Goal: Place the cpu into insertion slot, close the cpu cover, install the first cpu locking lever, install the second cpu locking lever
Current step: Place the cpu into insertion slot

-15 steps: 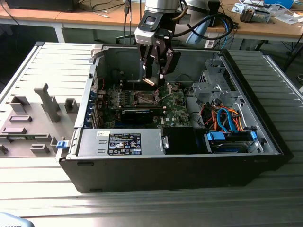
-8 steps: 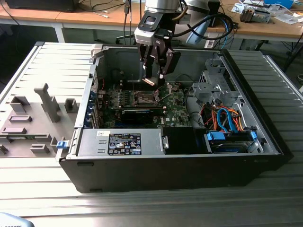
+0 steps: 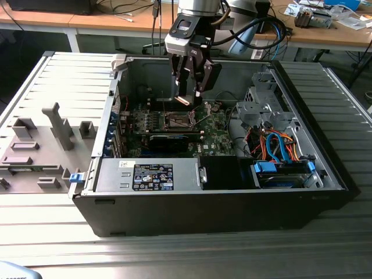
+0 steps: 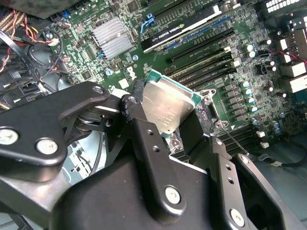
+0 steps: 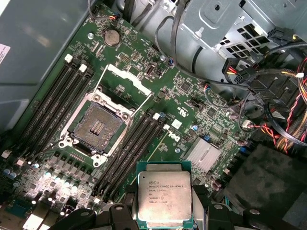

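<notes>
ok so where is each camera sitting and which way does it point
Exterior view: off the arm, above the open computer case, looking down into it; shows the arm's end and the hand holding the chip.
First wrist view: on the arm, looking down past the chip at the circuit board and empty socket; fingers show beside the chip.
Second wrist view: on the arm, behind the fingers, looking slantwise across the board; black hand links in front.
Both wrist views share the held chip and the board.

The exterior view looks down from afar, arm (image 3: 197, 9) at twelve o'clock; both close wrist views share circuit board (image 5: 201, 103) (image 4: 120, 69) and cpu (image 5: 164, 197) (image 4: 168, 108).
</notes>
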`<state>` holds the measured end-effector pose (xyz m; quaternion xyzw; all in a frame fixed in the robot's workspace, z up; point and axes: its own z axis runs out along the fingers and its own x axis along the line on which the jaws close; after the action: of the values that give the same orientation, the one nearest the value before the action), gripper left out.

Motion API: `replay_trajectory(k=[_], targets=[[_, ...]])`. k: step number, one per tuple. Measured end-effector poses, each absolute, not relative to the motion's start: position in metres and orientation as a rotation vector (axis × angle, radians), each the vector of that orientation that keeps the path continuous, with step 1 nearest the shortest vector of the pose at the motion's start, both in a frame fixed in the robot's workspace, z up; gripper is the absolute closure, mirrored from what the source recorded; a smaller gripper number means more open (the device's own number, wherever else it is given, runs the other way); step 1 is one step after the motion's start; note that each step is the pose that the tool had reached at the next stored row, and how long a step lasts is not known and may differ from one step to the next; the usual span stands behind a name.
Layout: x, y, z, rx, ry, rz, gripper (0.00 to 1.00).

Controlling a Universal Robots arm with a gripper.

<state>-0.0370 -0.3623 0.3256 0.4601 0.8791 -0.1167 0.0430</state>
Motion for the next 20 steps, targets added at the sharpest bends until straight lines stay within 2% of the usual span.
replay_trajectory(k=[20], targets=[[-0.0371, -0.3623, 0.3248, 1.424, 2.678, -0.364, 0.46]])
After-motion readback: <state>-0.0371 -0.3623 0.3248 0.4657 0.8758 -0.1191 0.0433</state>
